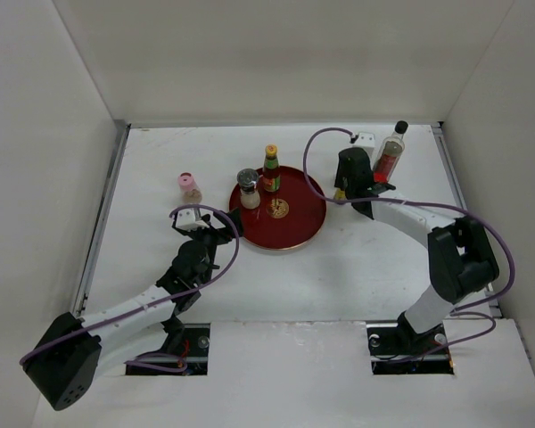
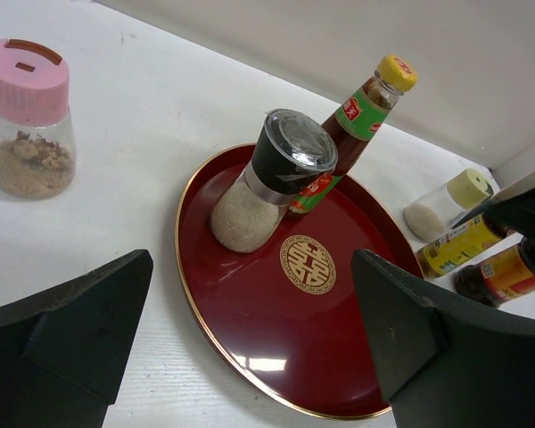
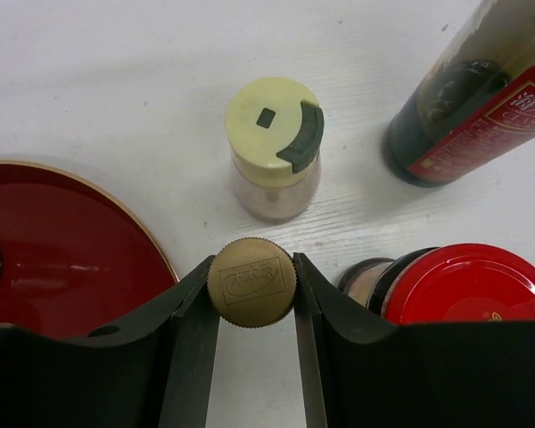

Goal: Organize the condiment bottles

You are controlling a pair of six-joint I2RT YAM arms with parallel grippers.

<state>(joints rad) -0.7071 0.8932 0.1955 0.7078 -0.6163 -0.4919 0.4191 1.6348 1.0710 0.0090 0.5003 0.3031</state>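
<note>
Right gripper [image 3: 251,299] jaws clamped on the tan-capped bottle [image 3: 251,278] at lower centre of the right wrist view, just right of the red tray [image 3: 62,259] rim. Cream-capped shaker [image 3: 274,147] is just above it, red-lidded jar [image 3: 468,285] lower right, tall dark bottle [image 3: 468,98] upper right. Left gripper [image 2: 250,303] jaws wide, holding nothing, near the tray's left side. Grinder [image 2: 269,178] and yellow-capped bottle [image 2: 361,111] stand on the tray. Pink-capped jar [image 2: 27,116] is upper left, off the tray.
</note>
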